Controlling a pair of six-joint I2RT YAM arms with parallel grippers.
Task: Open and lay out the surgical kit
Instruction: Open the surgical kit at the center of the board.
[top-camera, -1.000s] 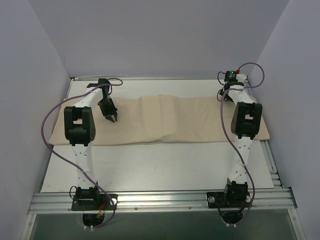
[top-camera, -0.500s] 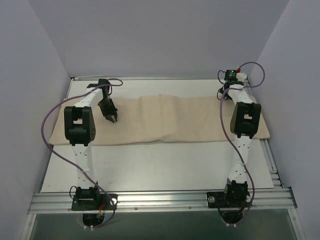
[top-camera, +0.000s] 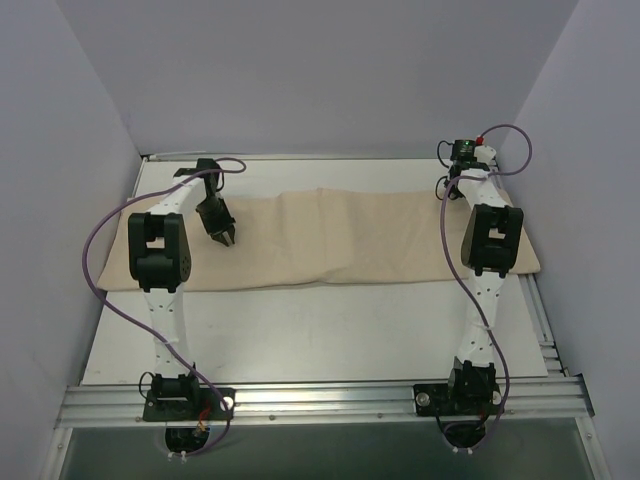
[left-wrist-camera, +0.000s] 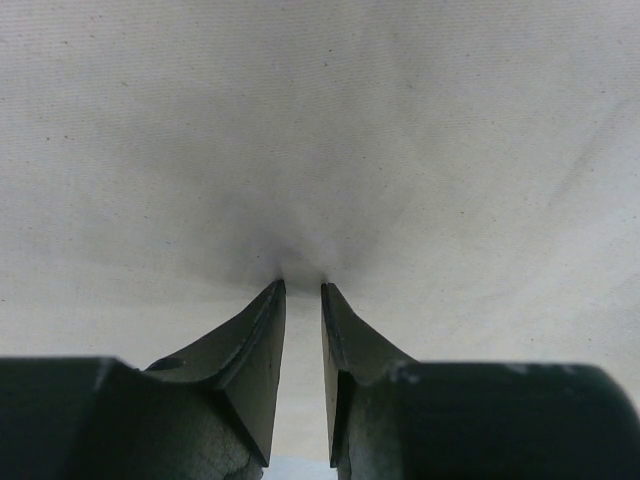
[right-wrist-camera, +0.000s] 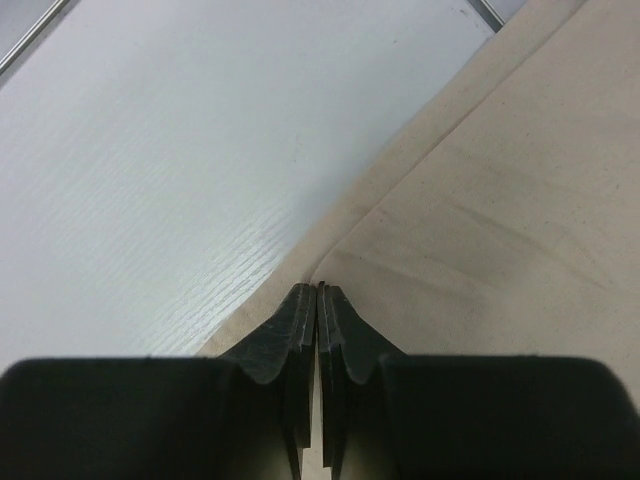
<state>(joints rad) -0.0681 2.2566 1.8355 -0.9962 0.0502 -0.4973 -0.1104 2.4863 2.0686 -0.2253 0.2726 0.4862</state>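
Left hand (left-wrist-camera: 300, 288) is pressing its two dark fingers (left-wrist-camera: 255, 340) down into the cloth (top-camera: 340, 240), and they are standing only a narrow slit apart. In the left wrist view, soft shadows are lying around the tips on nearly smooth cloth. The hand is therefore looking pressed against the fabric, still partly open, rather than closed on a pinch of it. From above, this hand is hanging over the left third of the cloth, partway between its near and far edges.

Right hand (right-wrist-camera: 319, 287) is holding its fingers almost flat together, with just a hairline between them. The edge of the upper layer of cloth is curving straight into the tips, so the hand is gripping that layer at its border. A lower layer is showing as a thin strip beside it, and the white tabletop (top-camera: 320, 330) is lying bare just beyond. In the top view this hand is mostly hiding behind its own arm, at the far right end of the cloth.

That cloth is lying as one long beige band across the far half of the tabletop. It is stretching from behind the left arm to past the right arm, where its end is reaching the tabletop's right edge. It is lying folded over, with soft ridges running along its middle.
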